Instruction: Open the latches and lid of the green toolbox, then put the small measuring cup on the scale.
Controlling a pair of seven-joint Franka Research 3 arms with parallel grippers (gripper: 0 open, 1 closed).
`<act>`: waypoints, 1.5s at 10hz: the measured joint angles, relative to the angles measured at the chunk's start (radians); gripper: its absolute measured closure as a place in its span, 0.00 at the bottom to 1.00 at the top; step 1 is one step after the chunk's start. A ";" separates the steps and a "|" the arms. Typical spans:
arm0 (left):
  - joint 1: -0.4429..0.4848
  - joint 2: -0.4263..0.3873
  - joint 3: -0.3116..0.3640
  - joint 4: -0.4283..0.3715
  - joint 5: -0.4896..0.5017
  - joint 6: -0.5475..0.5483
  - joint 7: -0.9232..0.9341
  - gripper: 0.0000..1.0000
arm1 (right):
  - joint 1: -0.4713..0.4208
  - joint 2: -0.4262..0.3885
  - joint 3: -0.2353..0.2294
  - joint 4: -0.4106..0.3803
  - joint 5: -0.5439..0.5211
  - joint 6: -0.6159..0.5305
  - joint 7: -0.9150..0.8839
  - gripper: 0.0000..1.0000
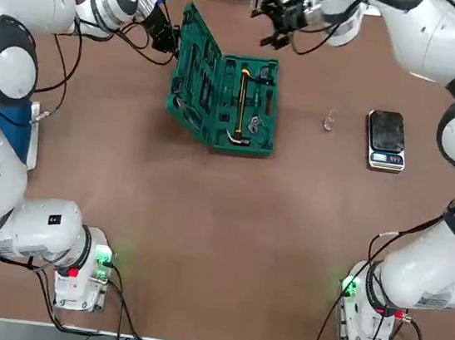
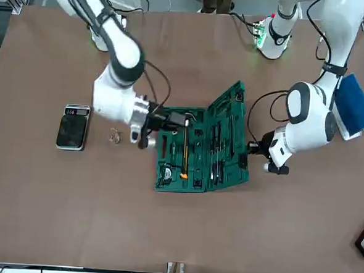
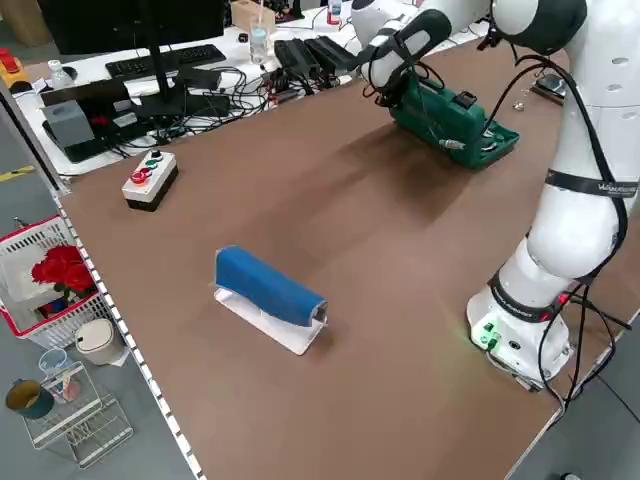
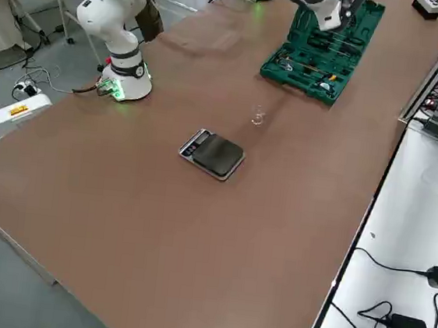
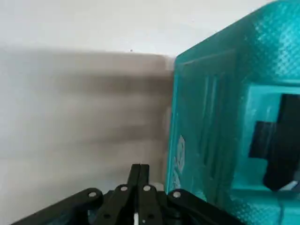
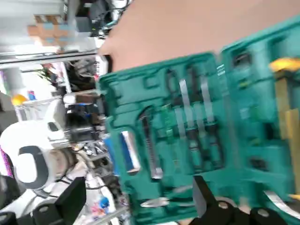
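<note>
The brown tabletop [image 1: 229,221] spreads out under both arms, and past the robot's side of it my front view catches a person's legs [image 2: 216,1]. I have the green toolbox [image 1: 245,109] lying open near the far edge, its hammer [image 1: 241,105] seated in one half and the lid [image 1: 194,73] folded out at a slant on the robot's left. My left gripper [image 5: 140,169] is closed with nothing between its fingers, just beside the lid's outer side; I can't tell whether it touches. My right gripper [image 6: 138,199] is open and empty, up over the toolbox's far side, its fingers spread wide with the tool slots in view beyond them. The small measuring cup [image 1: 329,120] sits on the bare table between the toolbox and the scale [image 1: 386,140], nearer the scale and apart from both. The scale's black plate is bare, its silver strip towards the robot. Off by the left arm I see a blue pad [image 3: 268,285] on a white base, and farther along, a box with coloured buttons [image 3: 150,180]. The latches are too small for me to make out.
</note>
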 joint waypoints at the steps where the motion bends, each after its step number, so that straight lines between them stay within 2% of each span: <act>1: 0.000 0.000 -0.001 0.000 -0.005 0.000 0.000 0.99 | -0.004 -0.014 -0.087 0.031 -0.090 -0.122 -0.001 0.00; 2: 0.000 -0.001 -0.001 0.000 -0.006 0.000 0.000 0.99 | -0.006 -0.040 -0.155 0.050 -0.170 -0.221 0.001 0.00; 4: 0.002 -0.004 -0.001 0.000 -0.008 0.000 0.000 0.99 | -0.004 -0.123 -0.247 0.054 -0.336 -0.382 0.021 0.00; 6: 0.014 -0.005 0.000 0.000 -0.008 0.000 0.000 0.99 | -0.005 -0.231 -0.318 0.053 -0.531 -0.474 0.081 0.00; 9: 0.029 -0.006 0.000 -0.001 -0.008 -0.011 0.017 0.99 | -0.006 -0.375 -0.382 0.053 -0.813 -0.595 0.178 0.00; 11: 0.048 -0.006 0.000 -0.001 -0.008 -0.029 0.043 0.99 | -0.008 -0.435 -0.425 0.055 -0.911 -0.652 0.189 0.00; 13: 0.068 -0.006 0.001 -0.003 -0.008 -0.047 0.055 0.99 | -0.011 -0.476 -0.461 0.059 -0.949 -0.722 0.189 0.00; 15: 0.081 -0.006 0.002 -0.005 -0.008 -0.047 0.056 0.99 | -0.013 -0.484 -0.477 0.103 -0.968 -0.781 0.189 0.00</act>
